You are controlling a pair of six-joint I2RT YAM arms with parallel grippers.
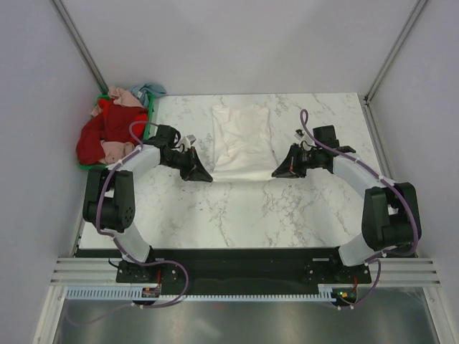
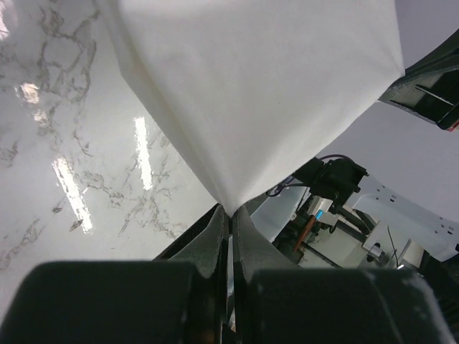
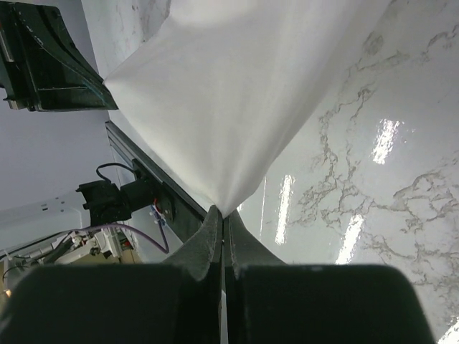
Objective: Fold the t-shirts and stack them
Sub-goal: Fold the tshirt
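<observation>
Green crate (image 1: 150, 113): sits at the far left edge of the marble table (image 1: 237, 215), mostly hidden under heaped cloth.
Heap in the crate: a red shirt (image 1: 97, 140) makes up most of it and spills over the crate's left side. A pink shirt (image 1: 122, 97) lies crumpled across the top, with more pink lower down. A pale blue shirt (image 1: 149, 90) pokes out at the far corner.
Left arm (image 1: 136, 163): reaches from its base up and inward, its wrist just right of the crate.
Left gripper (image 1: 203, 174): fingers pressed together with no gap, pinching the near left corner of the cream-white t-shirt. In the left wrist view the cloth rises in a taut cone from the pinch.
Cream-white t-shirt (image 1: 242, 140): lies on the far middle of the table, between the two grippers. It looks folded into a narrow upright panel, though the creases are hard to read from above. Its near edge is stretched between the two claws.
Right gripper (image 1: 281, 170): fingers closed tight on the near right corner of the same shirt. In the right wrist view the cloth fans up and away from the fingertips.
Right arm (image 1: 358, 172): arcs in from the right, wrist pointing left towards the shirt.
</observation>
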